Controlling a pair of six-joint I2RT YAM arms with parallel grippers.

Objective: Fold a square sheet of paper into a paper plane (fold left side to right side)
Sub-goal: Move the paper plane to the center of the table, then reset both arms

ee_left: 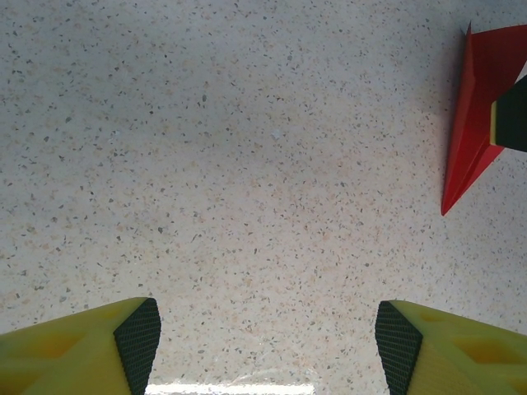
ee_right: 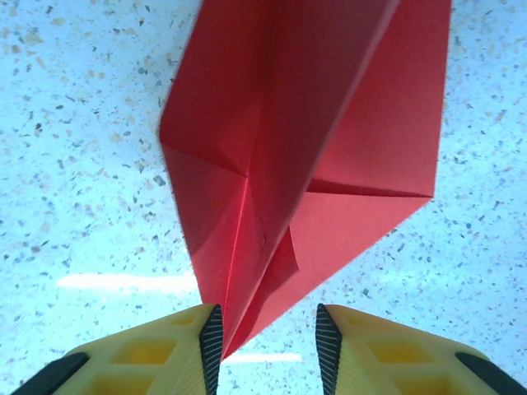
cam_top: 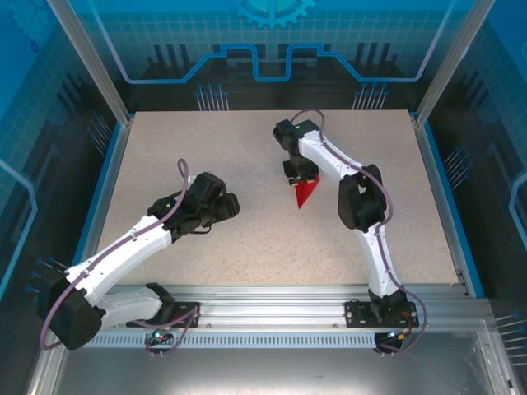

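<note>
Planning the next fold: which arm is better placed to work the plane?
Likely right: the right gripper straddles the plane at its end, jaws apart. The left gripper hangs open over the table, apart from the plane.

Top view: fixed, high behind near edge of tabletop (cam_top: 247, 247), looks down and forward, far, takes in whole surface. Left wrist view: looks mostly down past left fingers onto tabletop; paper plane (ee_left: 473, 115) at picture's right edge. Right wrist view: very close over right hand (ee_right: 269, 337), onto same paper plane. All three views share it.
</note>
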